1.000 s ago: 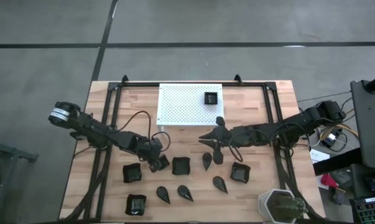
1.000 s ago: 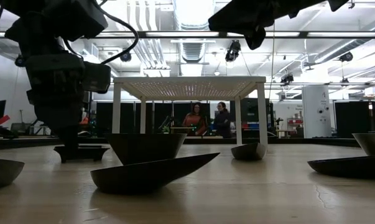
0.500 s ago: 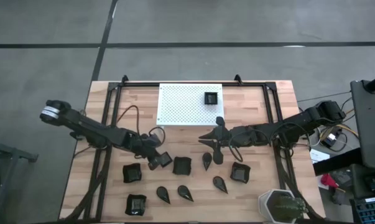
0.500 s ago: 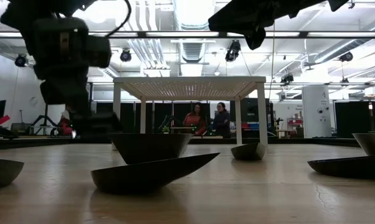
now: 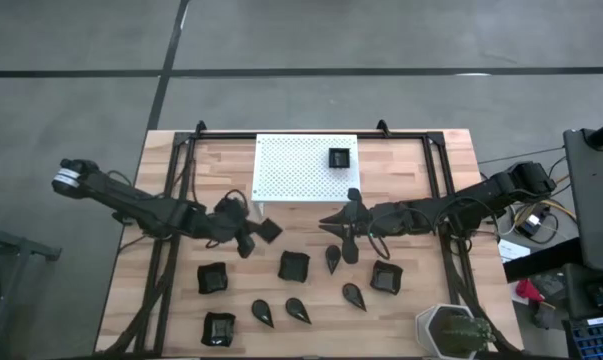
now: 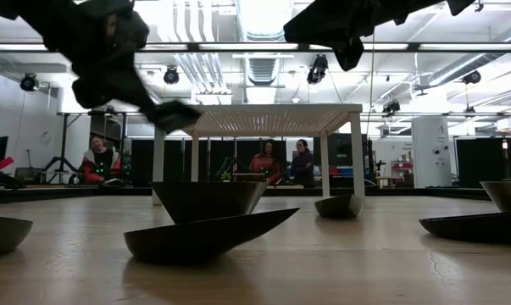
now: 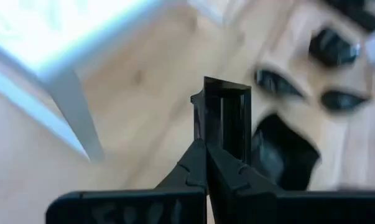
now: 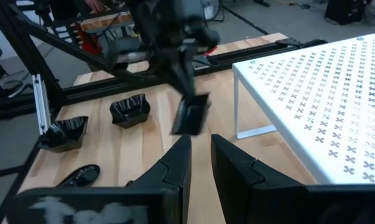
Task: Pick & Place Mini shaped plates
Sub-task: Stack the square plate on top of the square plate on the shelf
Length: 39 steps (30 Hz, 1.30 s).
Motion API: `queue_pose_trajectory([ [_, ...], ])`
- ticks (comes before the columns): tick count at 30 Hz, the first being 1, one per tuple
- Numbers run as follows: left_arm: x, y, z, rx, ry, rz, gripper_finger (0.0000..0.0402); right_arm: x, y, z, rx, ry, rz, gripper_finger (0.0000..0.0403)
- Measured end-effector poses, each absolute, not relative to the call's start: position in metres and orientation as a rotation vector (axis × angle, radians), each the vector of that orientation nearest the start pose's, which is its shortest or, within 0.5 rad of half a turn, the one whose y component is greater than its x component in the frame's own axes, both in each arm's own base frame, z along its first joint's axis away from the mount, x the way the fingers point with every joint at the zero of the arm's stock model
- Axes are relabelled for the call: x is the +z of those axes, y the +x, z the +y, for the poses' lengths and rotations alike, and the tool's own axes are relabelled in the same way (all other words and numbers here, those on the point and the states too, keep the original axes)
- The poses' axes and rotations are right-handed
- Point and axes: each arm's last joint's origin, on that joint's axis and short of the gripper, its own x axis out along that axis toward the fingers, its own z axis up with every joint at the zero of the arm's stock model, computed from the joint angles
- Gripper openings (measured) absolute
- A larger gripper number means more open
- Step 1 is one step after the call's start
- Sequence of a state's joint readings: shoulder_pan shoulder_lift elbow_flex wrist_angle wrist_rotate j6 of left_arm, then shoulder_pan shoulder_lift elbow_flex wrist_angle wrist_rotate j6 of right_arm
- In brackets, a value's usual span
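Left arm stretched in from the table's left edge, wrist raised, left gripper [image 5: 253, 234] up in the air just off the front-left corner of the white stand [image 5: 306, 165], fingers pinched tight on a small square plate [image 5: 269, 230], carried clear of the tabletop and tilted. Right arm reaching in from the right edge, held level, right gripper [image 5: 343, 222] hovering just in front of the stand's front edge, jaws a little apart, nothing between them.
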State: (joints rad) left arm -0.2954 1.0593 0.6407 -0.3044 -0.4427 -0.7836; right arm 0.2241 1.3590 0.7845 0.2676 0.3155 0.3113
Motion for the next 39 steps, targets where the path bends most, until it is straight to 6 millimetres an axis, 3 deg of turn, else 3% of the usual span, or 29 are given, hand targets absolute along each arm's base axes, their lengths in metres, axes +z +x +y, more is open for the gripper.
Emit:
queue_pose_trajectory([
  [15, 0.274, 0.219, -0.054, 0.498, -0.109, 0.096, 0.0000, 0.260, 0.290, 0.053, -0.239, 0.181, 0.159, 0.0057],
  [20, 0.285, 0.224, -0.055, 0.507, -0.014, 0.014, 0.0000, 0.262, 0.290, 0.050, -0.349, 0.110, 0.141, 0.0058],
  [31, 0.297, 0.235, -0.051, 0.551, 0.085, -0.088, 0.0000, 0.273, 0.291, 0.047, -0.366, 0.052, 0.044, 0.0110],
  [39, 0.302, 0.252, -0.051, 0.585, 0.166, -0.126, 0.0000, 0.279, 0.293, 0.038, -0.397, 0.034, -0.009, 0.0105],
])
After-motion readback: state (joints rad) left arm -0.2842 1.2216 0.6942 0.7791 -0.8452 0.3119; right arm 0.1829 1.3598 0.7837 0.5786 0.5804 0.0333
